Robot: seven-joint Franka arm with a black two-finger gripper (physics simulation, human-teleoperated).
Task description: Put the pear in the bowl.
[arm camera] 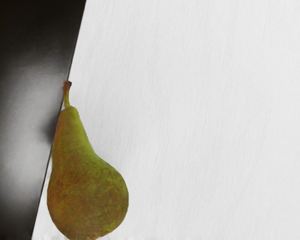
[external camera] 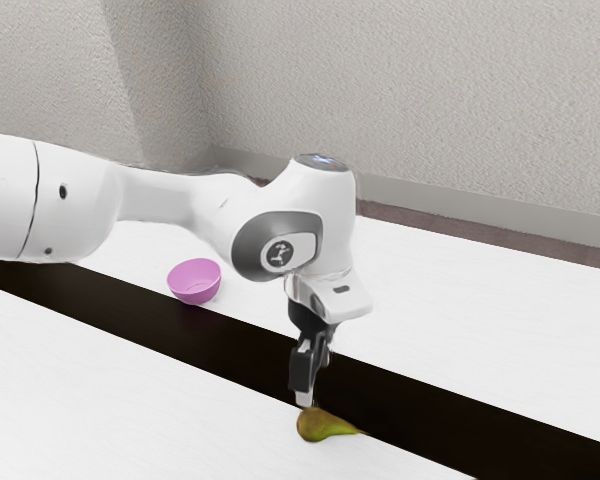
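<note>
The black gripper (external camera: pixel 305 396) points down just above the pear (external camera: pixel 321 425) in the exterior view, over its rounder end; whether it is open or shut cannot be made out. Green-brown and lying on its side, the pear has its stem toward the exterior view's right. In the wrist view the pear (arm camera: pixel 87 183) rests on the white surface, its stem at the border of the dark strip. A pink bowl (external camera: pixel 195 282) stands upright toward the exterior view's left, across the dark strip from the pear.
The dark strip (external camera: pixel 420 400) runs diagonally between two white parts of the table (external camera: pixel 110 385). The arm extends from the exterior view's left, passing above the bowl. A textured wall rises beyond the table.
</note>
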